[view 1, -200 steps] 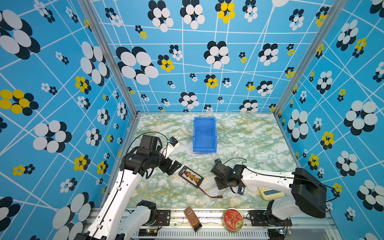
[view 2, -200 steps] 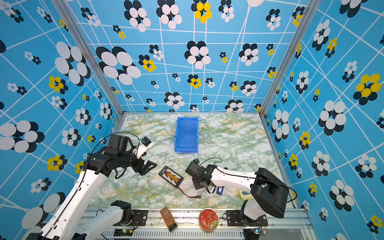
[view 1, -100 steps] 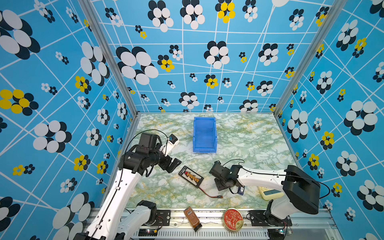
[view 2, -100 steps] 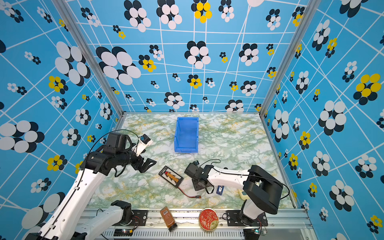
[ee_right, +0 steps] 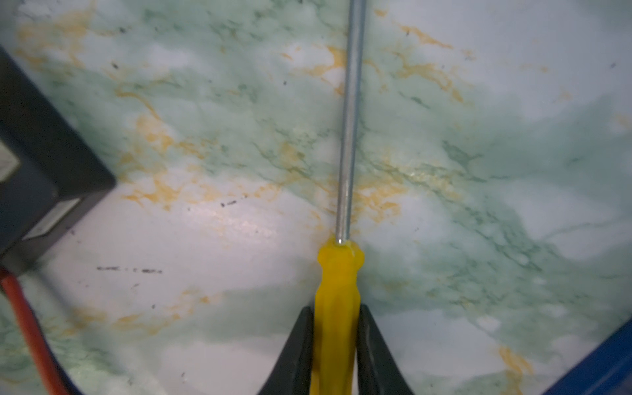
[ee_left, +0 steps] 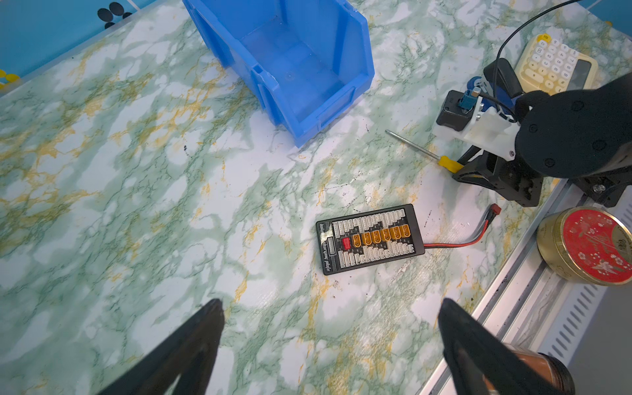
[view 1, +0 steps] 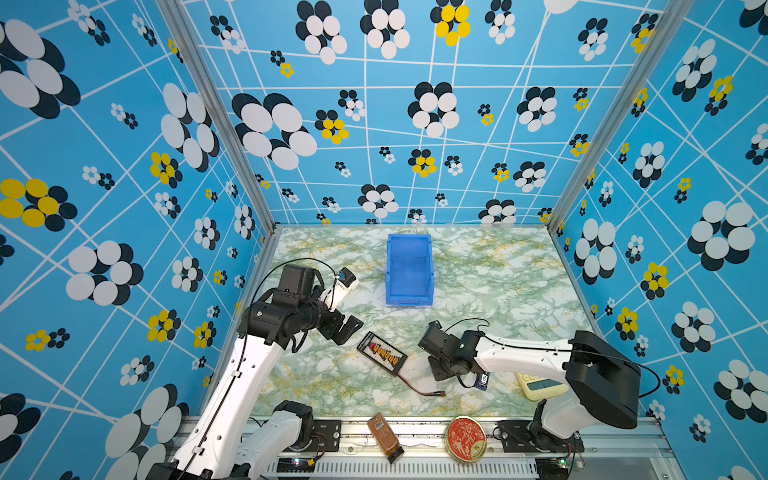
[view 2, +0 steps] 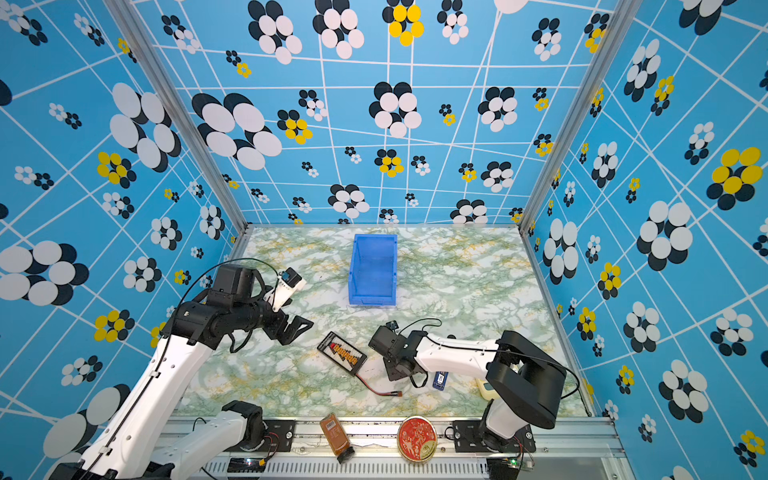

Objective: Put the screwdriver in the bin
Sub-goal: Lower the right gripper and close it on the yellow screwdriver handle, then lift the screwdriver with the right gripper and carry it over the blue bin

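Note:
The screwdriver (ee_right: 338, 270) lies flat on the marble table, its yellow handle pinched between the black fingers of my right gripper (ee_right: 335, 314), which is shut on it. The silver shaft (ee_left: 413, 145) points toward the blue bin (ee_left: 355, 48). In both top views the right gripper (view 1: 440, 370) (view 2: 392, 372) covers the screwdriver. The bin (view 1: 389, 270) (view 2: 353, 270) stands with nothing inside, at the middle back of the table. My left gripper (ee_left: 331, 307) (view 1: 349, 328) (view 2: 299, 328) hovers open over bare table on the left, holding nothing.
A black connector board (view 1: 381, 353) (ee_left: 369, 239) with a red lead lies between the two grippers. A cream calculator (ee_left: 554, 65) and a small blue item (view 1: 482, 380) sit by the right arm. A red tin (view 1: 466, 438) and a brown bottle (view 1: 384, 434) rest on the front rail.
The right gripper's jaws have closed onto the screwdriver's handle, and that arm's elbow has shifted left. The left arm has drawn back slightly to the left.

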Robot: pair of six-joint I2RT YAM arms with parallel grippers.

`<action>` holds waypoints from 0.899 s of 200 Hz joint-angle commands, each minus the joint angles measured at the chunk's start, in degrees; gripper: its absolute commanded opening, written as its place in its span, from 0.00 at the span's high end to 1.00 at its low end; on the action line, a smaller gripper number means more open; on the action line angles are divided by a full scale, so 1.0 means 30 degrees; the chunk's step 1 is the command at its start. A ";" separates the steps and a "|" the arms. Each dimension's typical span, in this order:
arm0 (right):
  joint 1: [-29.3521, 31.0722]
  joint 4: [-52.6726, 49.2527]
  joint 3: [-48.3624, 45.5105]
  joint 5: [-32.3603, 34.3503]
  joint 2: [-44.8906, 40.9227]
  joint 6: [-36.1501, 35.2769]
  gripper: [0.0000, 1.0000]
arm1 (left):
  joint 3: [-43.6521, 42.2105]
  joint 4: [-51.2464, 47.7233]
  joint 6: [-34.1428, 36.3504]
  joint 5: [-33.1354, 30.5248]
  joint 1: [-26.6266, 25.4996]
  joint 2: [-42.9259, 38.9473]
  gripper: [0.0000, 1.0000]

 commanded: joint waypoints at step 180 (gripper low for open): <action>0.0047 -0.2663 0.0509 -0.1829 -0.3314 -0.2676 0.88 | 0.2310 -0.0346 -0.1268 0.0199 -0.0122 0.2211 0.01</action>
